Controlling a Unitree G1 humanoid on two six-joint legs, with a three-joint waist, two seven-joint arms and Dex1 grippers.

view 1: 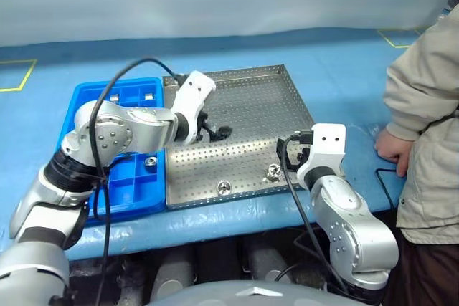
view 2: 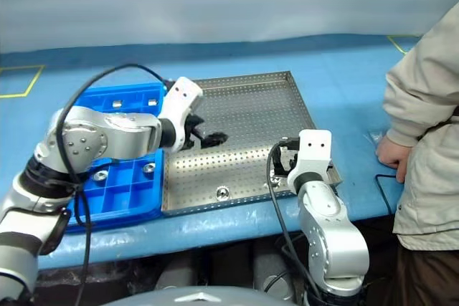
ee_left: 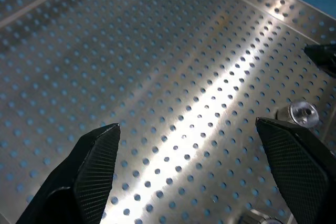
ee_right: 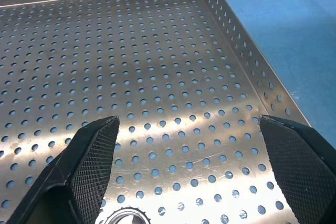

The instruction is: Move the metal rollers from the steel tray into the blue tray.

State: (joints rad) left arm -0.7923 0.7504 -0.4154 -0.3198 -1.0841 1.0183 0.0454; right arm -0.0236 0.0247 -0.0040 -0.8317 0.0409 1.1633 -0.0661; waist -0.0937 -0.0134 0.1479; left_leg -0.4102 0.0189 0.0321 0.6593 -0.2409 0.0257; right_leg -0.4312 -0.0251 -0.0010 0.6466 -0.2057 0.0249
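Two metal rollers [view 1: 224, 188] are visible on the steel tray [view 1: 258, 91], both toward the lower middle of the head views: one near the tray's near rim, the other [view 1: 273, 171] a little to its right, just in front of the right gripper [view 1: 295, 150]. Several rollers sit in the blue tray [view 1: 86, 98], which lies at the left of the frame, edge to edge with the steel tray on the blue surface [view 1: 337, 62]: one [view 1: 150, 162] in a compartment near the dividing edge, one [view 2: 100, 175] further left, and small pale pieces in the far row that look like more, though they are too small to be sure. So the task reads as well along but not finished, with at least two pieces left to carry over. The left gripper [view 1: 214, 132] hangs over the middle of the steel tray with its jaws spread wide and nothing between them; its wrist view shows bare perforated floor between the fingers and a roller [ee_left: 303, 113] off to one side. The right gripper rests at the lower right part of the steel tray, jaws equally wide and empty, with a roller [ee_right: 125, 216] close below it. A person [view 1: 427, 105] in a beige jacket stands at the right edge of the frame, one hand [view 1: 393, 146] resting on the surface, clear of both trays.
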